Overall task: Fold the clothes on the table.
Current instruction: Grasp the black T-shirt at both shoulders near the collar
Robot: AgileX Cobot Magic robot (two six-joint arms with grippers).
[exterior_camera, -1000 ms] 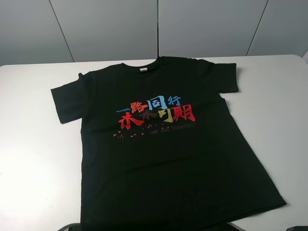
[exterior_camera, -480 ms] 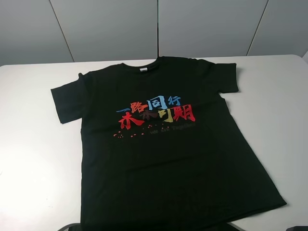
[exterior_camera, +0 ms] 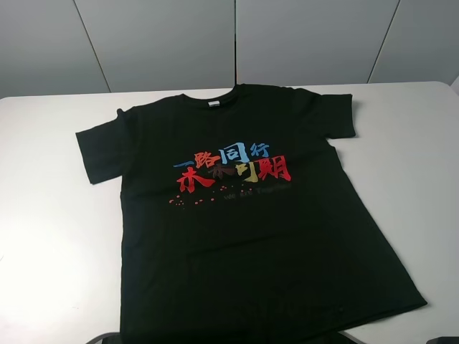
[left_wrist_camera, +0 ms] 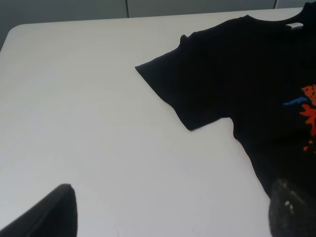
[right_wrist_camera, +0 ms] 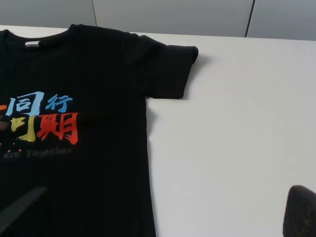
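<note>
A black short-sleeved T-shirt [exterior_camera: 244, 215] lies spread flat, chest up, on the white table [exterior_camera: 50, 215], collar toward the far edge. Red, blue and yellow characters [exterior_camera: 233, 166] and small red dots are printed on its chest. The left wrist view shows its left sleeve [left_wrist_camera: 190, 84]. The right wrist view shows its right sleeve [right_wrist_camera: 165, 69] and part of the print. My left gripper [left_wrist_camera: 170, 212] hovers open over bare table beside the left sleeve, with only its fingertips [left_wrist_camera: 49, 215] in sight. My right gripper [right_wrist_camera: 160, 210] hovers open over the shirt's right side edge. Neither touches the shirt.
Grey wall panels [exterior_camera: 165, 43] stand behind the table's far edge. Bare white tabletop lies on both sides of the shirt [exterior_camera: 416, 186]. The shirt's hem reaches the near edge of the exterior high view, where dark arm parts [exterior_camera: 445, 340] just show.
</note>
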